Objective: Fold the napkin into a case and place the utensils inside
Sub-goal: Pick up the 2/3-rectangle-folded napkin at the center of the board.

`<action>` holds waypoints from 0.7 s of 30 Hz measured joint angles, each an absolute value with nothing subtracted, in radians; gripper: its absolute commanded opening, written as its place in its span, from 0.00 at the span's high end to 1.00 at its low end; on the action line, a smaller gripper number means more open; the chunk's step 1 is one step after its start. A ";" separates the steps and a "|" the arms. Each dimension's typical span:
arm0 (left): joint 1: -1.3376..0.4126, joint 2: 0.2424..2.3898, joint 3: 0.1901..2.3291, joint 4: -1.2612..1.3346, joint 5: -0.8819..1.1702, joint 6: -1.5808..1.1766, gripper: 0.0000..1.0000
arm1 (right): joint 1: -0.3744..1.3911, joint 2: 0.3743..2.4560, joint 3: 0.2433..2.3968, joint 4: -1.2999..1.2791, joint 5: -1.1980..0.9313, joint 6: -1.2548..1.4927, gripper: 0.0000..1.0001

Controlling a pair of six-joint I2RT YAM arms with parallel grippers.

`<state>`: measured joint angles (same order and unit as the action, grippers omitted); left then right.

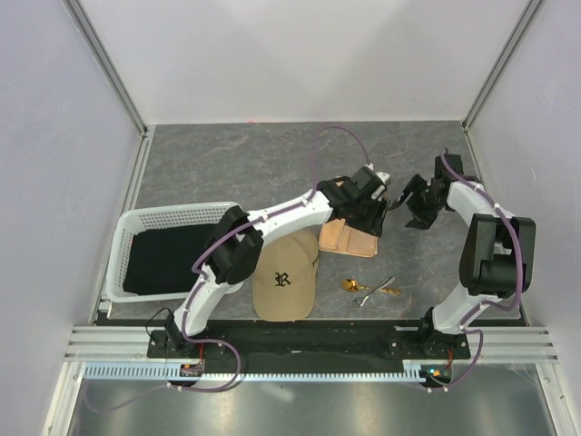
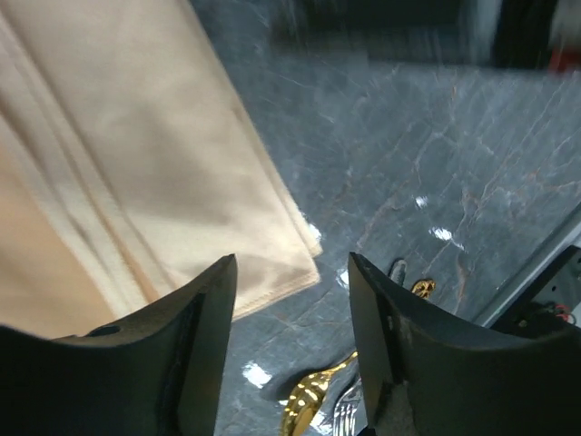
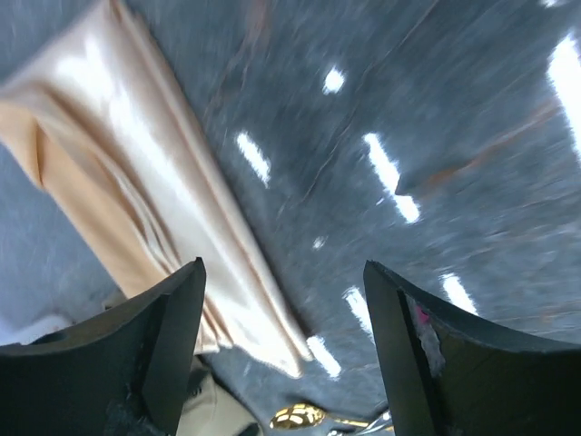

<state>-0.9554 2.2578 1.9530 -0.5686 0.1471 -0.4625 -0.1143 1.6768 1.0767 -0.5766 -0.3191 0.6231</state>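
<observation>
The napkin [image 1: 349, 238] lies folded into a narrow peach strip on the grey table, its far end hidden under my left gripper [image 1: 372, 218]. In the left wrist view the napkin [image 2: 136, 163] fills the upper left. My left gripper [image 2: 290, 272] hangs open just past its corner, with nothing between the fingers. My right gripper [image 1: 406, 204] hovers open to the right of the napkin [image 3: 154, 182], also with nothing in it [image 3: 283, 272]. The utensils [image 1: 368, 289] lie together on the table nearer the arm bases. A gold spoon [image 2: 313, 395] and a silver fork [image 2: 343, 413] show among them.
A tan baseball cap [image 1: 284, 277] sits left of the utensils, touching the napkin's near end. A white basket [image 1: 136, 227] holding a black cloth [image 1: 168, 259] stands at the left. Walls close in the table on three sides.
</observation>
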 measured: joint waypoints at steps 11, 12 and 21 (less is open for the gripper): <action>-1.148 2.360 2.098 -0.665 -0.173 -0.464 0.29 | -0.216 1.748 1.233 -0.685 -0.114 0.540 0.14; -1.157 2.376 2.114 -0.674 -0.192 -0.464 0.29 | -0.221 1.748 1.233 -0.691 -0.111 0.533 0.14; -1.175 2.463 2.166 -0.756 -0.337 -0.466 0.33 | -0.224 1.748 1.233 -0.699 -0.110 0.482 0.13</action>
